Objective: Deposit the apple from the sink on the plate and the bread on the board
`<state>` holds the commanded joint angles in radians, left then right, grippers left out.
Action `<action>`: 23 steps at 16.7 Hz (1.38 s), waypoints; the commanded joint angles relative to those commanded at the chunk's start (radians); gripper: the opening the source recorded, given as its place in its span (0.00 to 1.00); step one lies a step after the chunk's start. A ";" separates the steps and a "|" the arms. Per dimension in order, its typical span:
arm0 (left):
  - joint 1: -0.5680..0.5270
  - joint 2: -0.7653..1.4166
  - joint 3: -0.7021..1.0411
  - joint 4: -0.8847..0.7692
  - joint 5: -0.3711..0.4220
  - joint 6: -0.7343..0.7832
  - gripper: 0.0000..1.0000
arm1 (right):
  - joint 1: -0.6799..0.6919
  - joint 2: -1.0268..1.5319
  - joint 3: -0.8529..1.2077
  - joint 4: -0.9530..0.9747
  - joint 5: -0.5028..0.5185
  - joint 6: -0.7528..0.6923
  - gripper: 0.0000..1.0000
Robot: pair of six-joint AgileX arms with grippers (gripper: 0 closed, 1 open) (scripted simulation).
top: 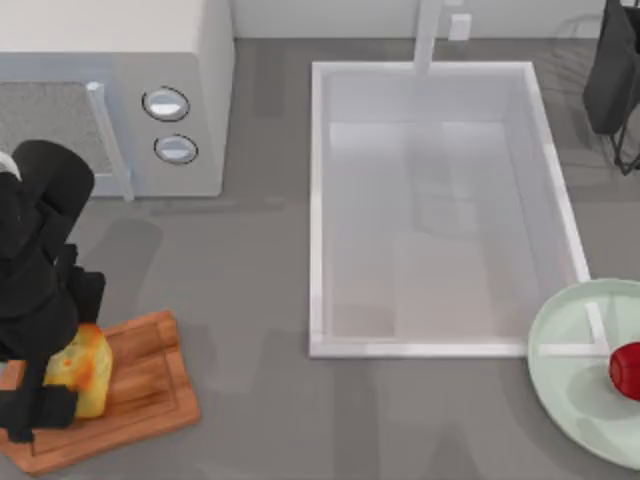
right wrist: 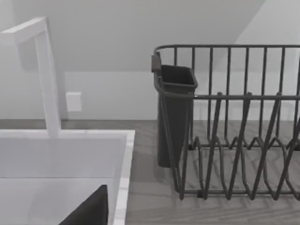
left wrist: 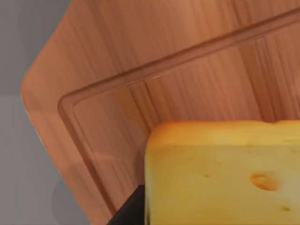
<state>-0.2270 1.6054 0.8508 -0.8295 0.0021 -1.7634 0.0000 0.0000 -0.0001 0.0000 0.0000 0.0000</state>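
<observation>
The golden bread rests on the brown wooden board at the table's front left. My left gripper reaches down over it, shut on the bread, and the arm hides the loaf's left part. In the left wrist view the bread sits close up on the board, with one dark finger against its side. The red apple lies on the mint-green plate at the front right, cut by the picture's edge. The white sink holds nothing. My right arm stays parked at the front right.
A white microwave stands at the back left, just behind the board. The faucet rises at the sink's far rim. A dark wire dish rack with a cutlery cup stands right of the sink. The plate overlaps the sink's front right corner.
</observation>
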 joint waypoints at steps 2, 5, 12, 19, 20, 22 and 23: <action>0.000 0.000 0.000 0.000 0.000 0.000 0.00 | 0.000 0.000 0.000 0.000 0.000 0.000 1.00; 0.000 0.000 0.000 0.000 0.000 0.000 0.15 | 0.000 0.000 0.000 0.000 0.000 0.000 1.00; 0.000 0.000 0.000 0.000 0.000 0.000 0.68 | 0.000 0.000 0.000 0.000 0.000 0.000 1.00; 0.000 0.000 0.000 0.000 0.000 0.000 1.00 | 0.000 0.000 0.000 0.000 0.000 0.000 1.00; 0.000 0.000 0.000 0.000 0.000 0.000 1.00 | 0.000 0.000 0.000 0.000 0.000 0.000 1.00; 0.000 0.000 0.000 0.000 0.000 0.000 1.00 | 0.000 0.000 0.000 0.000 0.000 0.000 1.00; 0.000 0.000 0.000 0.000 0.000 0.000 1.00 | 0.000 0.000 0.000 0.000 0.000 0.000 1.00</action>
<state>-0.2270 1.6054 0.8508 -0.8295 0.0021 -1.7634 0.0000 0.0000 -0.0001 0.0000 0.0000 0.0000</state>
